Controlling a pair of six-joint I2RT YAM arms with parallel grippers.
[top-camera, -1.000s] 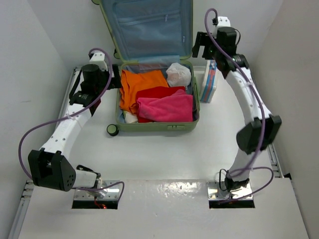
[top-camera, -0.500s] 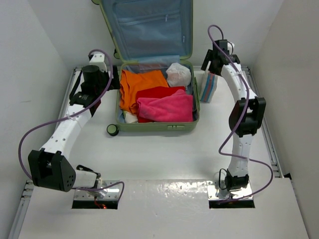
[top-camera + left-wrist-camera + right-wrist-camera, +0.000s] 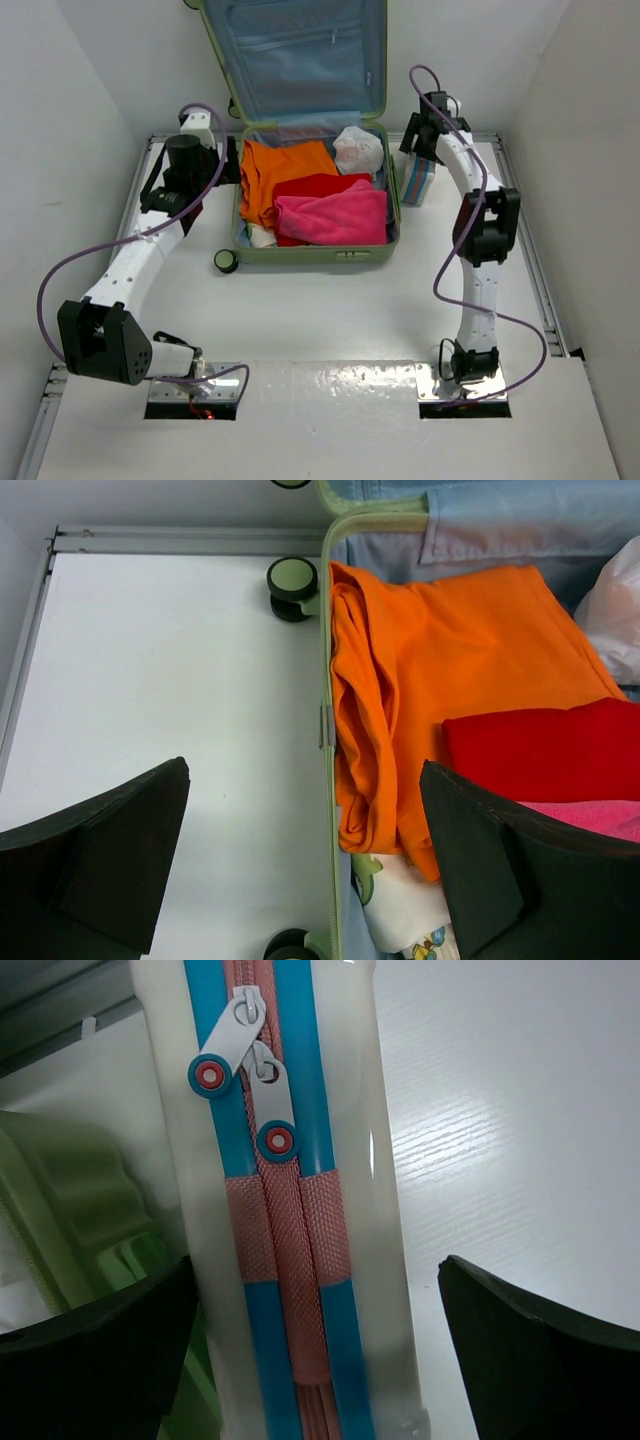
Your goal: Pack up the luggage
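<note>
The luggage (image 3: 310,256), a light-green suitcase, lies open with its blue-lined lid (image 3: 295,55) standing at the back. Inside are an orange garment (image 3: 280,170), a red one (image 3: 320,185), a pink towel (image 3: 335,218) and a white bag (image 3: 357,150). A clear pouch (image 3: 418,180) with a blue and pink zipper stands just right of the luggage. My right gripper (image 3: 420,140) hangs open over that pouch (image 3: 280,1210), one finger on each side (image 3: 317,1280). My left gripper (image 3: 225,162) is open in the air beside the luggage's left rim (image 3: 327,680), nothing held (image 3: 303,810).
White walls close in on the left, right and back of the table. A metal rail (image 3: 540,290) runs along the table's right edge. The luggage's black wheels (image 3: 226,261) stick out on its left side. White cartoon-print fabric (image 3: 410,920) lies under the orange garment.
My right arm has folded down from beside the lid, and its gripper now sits low over the pouch. The left arm has hardly moved.
</note>
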